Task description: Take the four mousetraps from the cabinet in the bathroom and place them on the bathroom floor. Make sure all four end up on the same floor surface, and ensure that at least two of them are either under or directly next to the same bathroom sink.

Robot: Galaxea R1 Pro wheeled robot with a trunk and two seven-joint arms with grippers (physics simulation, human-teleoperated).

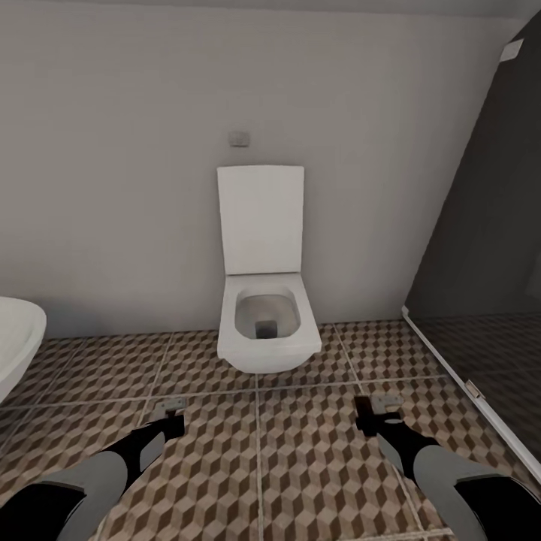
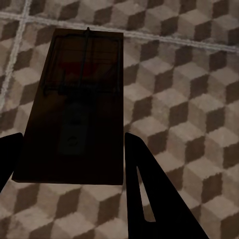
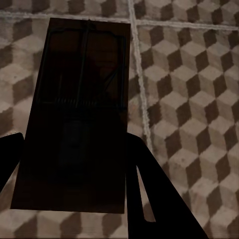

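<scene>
Bathroom, looking forward and down. Floor (image 1: 285, 451): square tiles with a brown, beige and cream cube print and pale grout lines, covering the lower half of the head view. Toilet (image 1: 267, 330): white, at frame centre against the pale wall (image 1: 113, 150), lid raised, bowl open; a small grey button plate (image 1: 240, 138) sits on the wall above it. White basin edge (image 1: 19, 342): at the far left, cut off by the frame; which fixture it belongs to cannot be told. Dark glass partition (image 1: 481, 263): fills the right side, its pale bottom rail running diagonally to the lower right. Left arm: rises from the lower left, its gripper (image 1: 170, 415) over the tiles, carrying a small flat piece at its tip. Right arm: rises from the lower right, its gripper (image 1: 377, 413) likewise carrying a small flat piece. Left mousetrap (image 2: 74, 107): dark-brown flat board with a wire frame on its far half, lying lengthwise between the two black fingers (image 2: 149, 194) in the left wrist view, the fingers pressed to its near end on either side, so the left pincer is clamped on it above the tiles. Right mousetrap (image 3: 79, 114): same kind, very dark, held the same way between the right fingers (image 3: 149, 194), pincer clamped on its near end, a grout line running beside it.
</scene>
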